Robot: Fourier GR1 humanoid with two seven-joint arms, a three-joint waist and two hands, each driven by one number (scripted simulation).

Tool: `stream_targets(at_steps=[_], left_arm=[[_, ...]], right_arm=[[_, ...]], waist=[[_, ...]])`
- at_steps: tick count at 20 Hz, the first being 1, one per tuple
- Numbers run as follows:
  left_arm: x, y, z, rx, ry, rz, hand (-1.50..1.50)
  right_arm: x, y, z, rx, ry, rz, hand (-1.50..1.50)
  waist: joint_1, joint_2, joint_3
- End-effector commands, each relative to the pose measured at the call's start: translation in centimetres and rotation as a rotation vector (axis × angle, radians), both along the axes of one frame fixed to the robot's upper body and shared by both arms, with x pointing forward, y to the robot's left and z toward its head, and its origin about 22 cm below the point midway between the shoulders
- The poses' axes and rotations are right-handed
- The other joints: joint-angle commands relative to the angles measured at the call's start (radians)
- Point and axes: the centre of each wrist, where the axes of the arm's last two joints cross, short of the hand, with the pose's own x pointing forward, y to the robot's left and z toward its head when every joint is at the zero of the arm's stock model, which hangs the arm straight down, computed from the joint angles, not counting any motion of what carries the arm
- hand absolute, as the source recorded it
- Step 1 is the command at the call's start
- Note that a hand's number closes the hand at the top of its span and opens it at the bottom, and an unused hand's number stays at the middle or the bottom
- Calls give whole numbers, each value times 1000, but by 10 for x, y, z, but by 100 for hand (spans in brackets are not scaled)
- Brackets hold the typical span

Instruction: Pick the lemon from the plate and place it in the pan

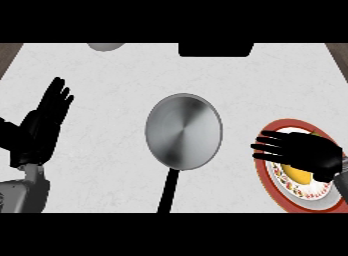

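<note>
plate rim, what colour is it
The plate rim is red, around a white centre with a red and yellow pattern; the head view shows it.

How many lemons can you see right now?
1: a yellow lemon on the red-rimmed round plate at the right, partly covered by the black right hand spread open above it. More could be hidden under that hand.

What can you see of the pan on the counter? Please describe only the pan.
The pan is round, shiny grey metal with a long black handle pointing to the view's lower edge. It lies flat on the white counter, near the middle, holds nothing, and nothing touches it. The plate lies apart, to its right.
</note>
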Motion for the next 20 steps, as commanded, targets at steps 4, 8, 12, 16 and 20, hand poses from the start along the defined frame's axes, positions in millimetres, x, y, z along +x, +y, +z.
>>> stream_targets(at_steps=[4,8,12,16,20], left_arm=[[-18,3,2,-15,14,6,0],[4,-9,-8,-10,18,5,0],[10,-21,16,-14,-5,7,0],[11,15,0,-2,-3,16,0],[2,7,-12,5,5,10,0]], right_arm=[[-1,6,-20,-37,47,14,-150],[-7,16,-37,13,35,116,150],[1,18,-41,37,61,120,150],[8,11,-21,69,75,119,150],[9,71,-36,140,95,-108,150]], waist=[[2,-1,0],[-2,1,0],[1,0,1],[-4,0,0],[-5,-3,-2]])
